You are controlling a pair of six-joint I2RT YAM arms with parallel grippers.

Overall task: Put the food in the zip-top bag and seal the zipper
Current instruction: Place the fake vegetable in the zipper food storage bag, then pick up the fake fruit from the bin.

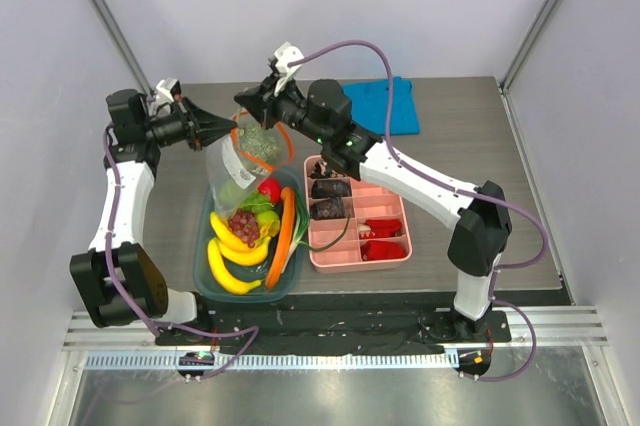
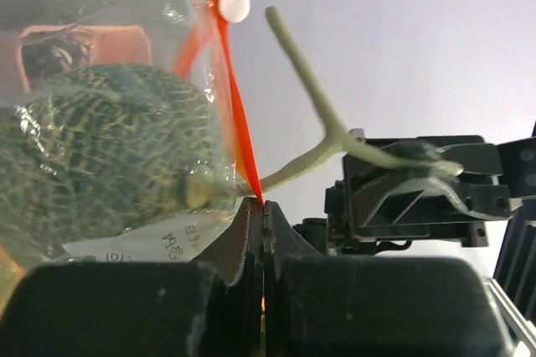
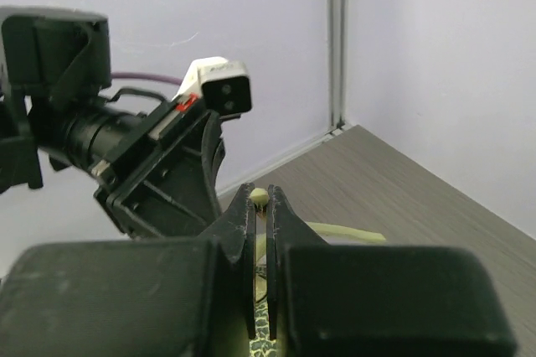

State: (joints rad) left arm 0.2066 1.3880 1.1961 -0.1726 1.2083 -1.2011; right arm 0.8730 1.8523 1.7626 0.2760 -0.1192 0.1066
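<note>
- From above, the clear crinkly zip-top bag (image 1: 225, 164) hangs over the dark green tray (image 1: 200, 268). Behind the plastic, the shiny green apple (image 1: 232, 192) is a blur I can't outline.
- The rough grey-green netted melon (image 2: 100, 156) sits inside the bag. The left wrist view cuts off its left and lower sides.
- My left gripper (image 2: 264, 210) is clamped on the thin orange-red zipper strip (image 2: 237, 106) at the bag's mouth. How much of the strip lies between the fingers is hidden.
- My right gripper (image 3: 260, 200) is closed on the melon's pale green T-shaped stem (image 2: 322, 118). Its own camera gives me only a pale knob at the fingertips, an arm of the stem sticking out to their right and a sliver of netted skin in the gap.
- Only the left wrist view shows the stem poking out past the zipper strip toward the right gripper.
- Only the overhead view shows the dark purple grape bunch (image 1: 245, 224) and the small red fruit (image 1: 268, 189) in the green tray with the yellow bananas (image 1: 228, 251). It also shows the pink compartment tray (image 1: 395, 258) beside it.
</note>
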